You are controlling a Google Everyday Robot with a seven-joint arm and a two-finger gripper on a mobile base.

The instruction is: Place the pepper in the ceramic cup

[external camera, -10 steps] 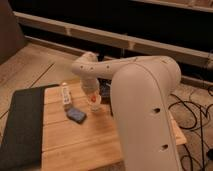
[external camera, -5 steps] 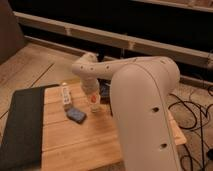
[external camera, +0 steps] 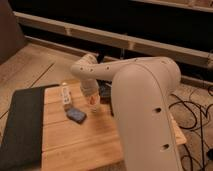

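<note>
My pincer (external camera: 93, 101) hangs over the ceramic cup (external camera: 94, 106), grip can't tell; white bar (external camera: 65, 95) just left, bare bench (external camera: 80, 140) in front.

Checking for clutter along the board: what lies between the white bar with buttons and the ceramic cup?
In the camera view only bare wooden tabletop separates the white bar from the ceramic cup. The claw hangs right over the cup; a small dark block lies nearer, below that line.
</note>
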